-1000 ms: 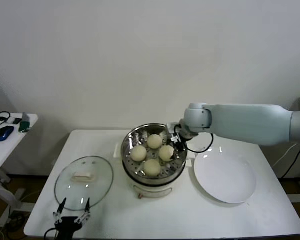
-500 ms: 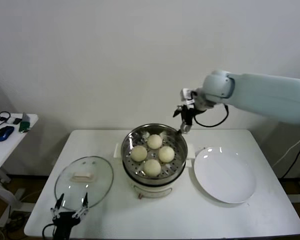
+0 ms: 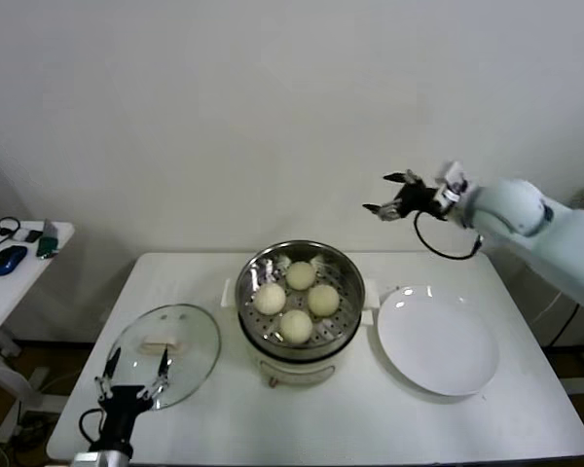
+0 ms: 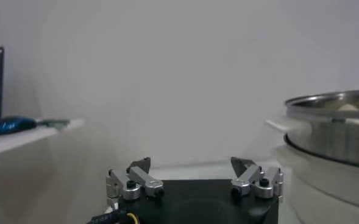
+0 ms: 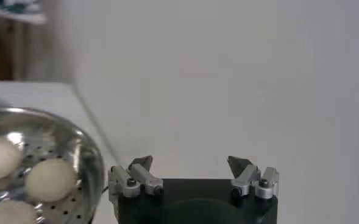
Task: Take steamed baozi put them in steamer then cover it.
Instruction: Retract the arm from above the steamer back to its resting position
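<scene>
At the near edge of the tabletop [image 3: 526, 409], the left tool [image 3: 132, 366] hovers low with its fingers spread wide and nothing between them. Just beyond its tips lies the cover [image 3: 164, 353], flat on the tabletop, its cream handle facing up. The steamer [image 3: 300, 304] stands to the right of the cover, at the middle of the tabletop, uncovered, with the four buns [image 3: 297, 300] clustered on its perforated tray. A bare white plate [image 3: 437, 344] lies to the steamer's right. Farther back and high above the tabletop, the right tool [image 3: 395, 196] hangs over the gap between steamer and plate, fingers spread and empty. A second ago that tool was down at the steamer's far right rim; it has since lifted clear and swung right. The left tool has edged forward toward the cover.
</scene>
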